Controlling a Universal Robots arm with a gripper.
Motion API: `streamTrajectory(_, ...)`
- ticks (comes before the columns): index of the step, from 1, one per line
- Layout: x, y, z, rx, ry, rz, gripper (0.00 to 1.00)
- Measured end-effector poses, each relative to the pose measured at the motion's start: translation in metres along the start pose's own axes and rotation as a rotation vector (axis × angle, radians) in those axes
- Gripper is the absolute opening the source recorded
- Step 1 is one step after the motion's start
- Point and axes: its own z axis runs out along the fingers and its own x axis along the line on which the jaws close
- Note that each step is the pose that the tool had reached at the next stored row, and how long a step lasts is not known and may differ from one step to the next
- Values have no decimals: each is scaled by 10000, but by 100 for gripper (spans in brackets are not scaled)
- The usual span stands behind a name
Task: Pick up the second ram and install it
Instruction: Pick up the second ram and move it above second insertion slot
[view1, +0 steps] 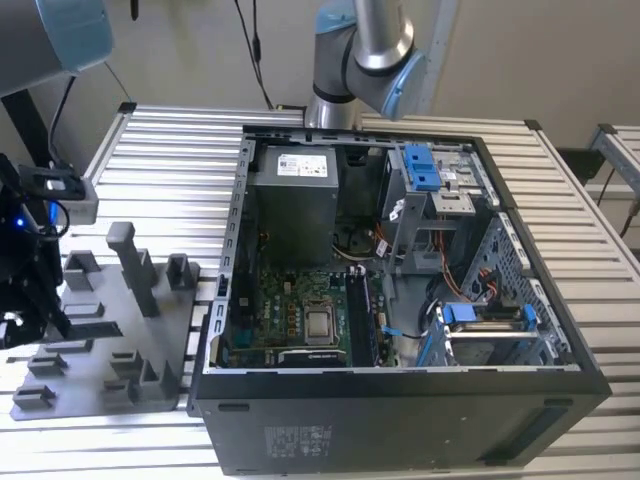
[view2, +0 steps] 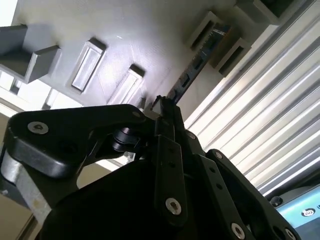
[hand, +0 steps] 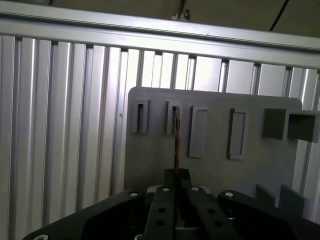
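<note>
The second ram (hand: 176, 137) shows edge-on as a thin dark strip; in the second wrist view the second ram (view2: 196, 62) is a dark board with black chips. It is held above the grey tray (hand: 250, 170), clear of the slotted holder blocks (view2: 232, 52). My gripper (hand: 177, 176) is right over it, its black fingertips (hand: 170, 176) pressed against both faces of the stick, so it is shut on it. In the exterior view my gripper (view1: 30, 290) hangs over the tray (view1: 120, 340) at the exterior view's left.
An open computer case (view1: 400, 420) lies on the ribbed metal table (view1: 160, 160), to the tray's right in the exterior view. Inside are the motherboard (view1: 300, 320), its long black slots (view1: 362, 320), a power supply (view1: 292, 200) and blue drive brackets (view1: 420, 165). Upright blocks (view1: 135, 265) stand on the tray.
</note>
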Motion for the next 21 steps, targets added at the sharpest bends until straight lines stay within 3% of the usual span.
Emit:
streamTrajectory(10, -9, 4, -220, 1, -2, 46, 15)
streamTrajectory(21, -14, 6, -378, 0, -4, 47, 14)
